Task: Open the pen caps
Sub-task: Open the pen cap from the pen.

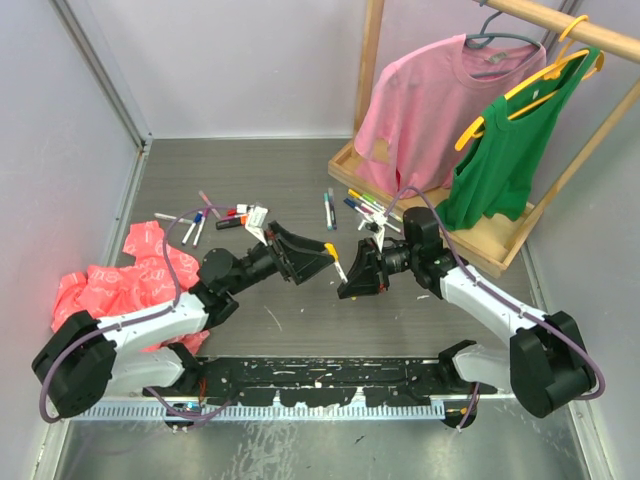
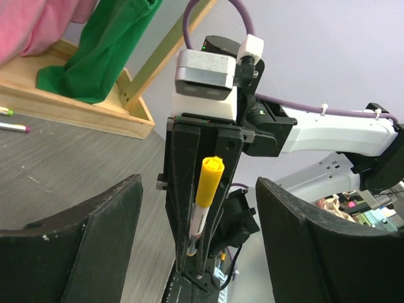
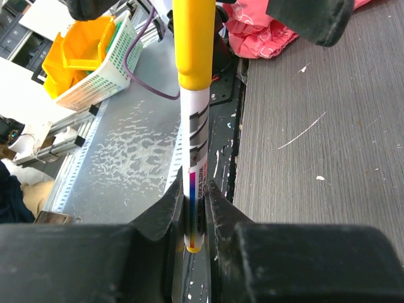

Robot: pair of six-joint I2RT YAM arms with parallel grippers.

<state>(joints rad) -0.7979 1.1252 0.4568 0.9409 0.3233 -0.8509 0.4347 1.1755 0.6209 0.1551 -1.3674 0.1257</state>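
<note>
Firmly, right claw (image 3: 194, 211) pinches yellow-capped pen (image 3: 194, 139).

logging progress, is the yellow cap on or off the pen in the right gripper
On. The yellow cap sits fully over the end of the pen clamped in the right gripper.
</note>
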